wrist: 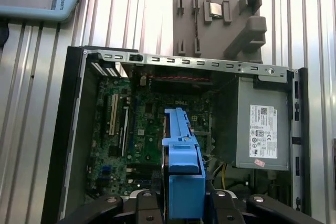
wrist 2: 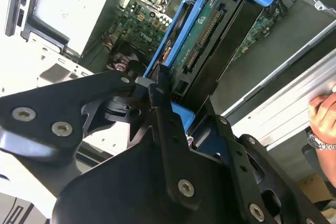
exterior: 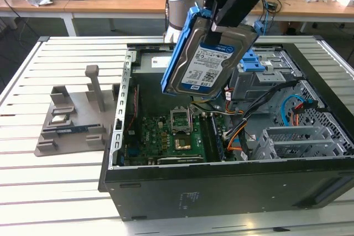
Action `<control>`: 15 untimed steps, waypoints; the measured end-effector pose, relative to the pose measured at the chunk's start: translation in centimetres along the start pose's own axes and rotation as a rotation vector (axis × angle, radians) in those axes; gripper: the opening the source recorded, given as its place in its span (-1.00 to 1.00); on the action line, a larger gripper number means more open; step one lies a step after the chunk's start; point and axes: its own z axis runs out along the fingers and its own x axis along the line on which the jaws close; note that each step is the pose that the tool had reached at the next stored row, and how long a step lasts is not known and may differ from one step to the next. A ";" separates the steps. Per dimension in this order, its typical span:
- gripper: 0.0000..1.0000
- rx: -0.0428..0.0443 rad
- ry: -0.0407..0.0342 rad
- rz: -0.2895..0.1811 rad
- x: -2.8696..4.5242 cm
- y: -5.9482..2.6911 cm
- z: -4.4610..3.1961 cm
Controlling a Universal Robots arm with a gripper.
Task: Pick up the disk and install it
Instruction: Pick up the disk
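Disk (exterior: 207, 62): found held aloft above the open computer case (exterior: 221, 192), tilted, labelled face turned toward the exterior view, blue side rails (exterior: 176, 53) along its long edges. Recorded the hand (exterior: 227, 17) pinching the disk at its upper end, fingers pressed against it from both sides. Confirmed the same grip in the second wrist view, with the disk (wrist 2: 210, 40) presenting its circuit-board side. Placed the disk over the motherboard (exterior: 166, 136), toward the middle of the case. Noted the grey power-supply box (wrist: 261, 129) seated in one corner of the case in the first wrist view. Noted a grey fixture (exterior: 72, 114) on the slatted bench (exterior: 55, 192), just beside the case on the exterior view's left.
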 end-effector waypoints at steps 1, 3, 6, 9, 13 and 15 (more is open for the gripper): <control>-0.26 0.0000 0.0001 0.000 0.20 -0.01 0.00; -0.26 0.0000 0.0000 0.000 0.55 -0.02 0.00; -0.26 0.0000 0.0000 0.000 1.03 -0.03 0.00; -0.26 0.0000 0.0001 0.000 1.42 -0.04 0.00; -0.26 0.0000 0.0000 0.000 1.96 -0.05 0.01; -0.26 0.0000 0.0001 0.000 2.21 -0.06 0.00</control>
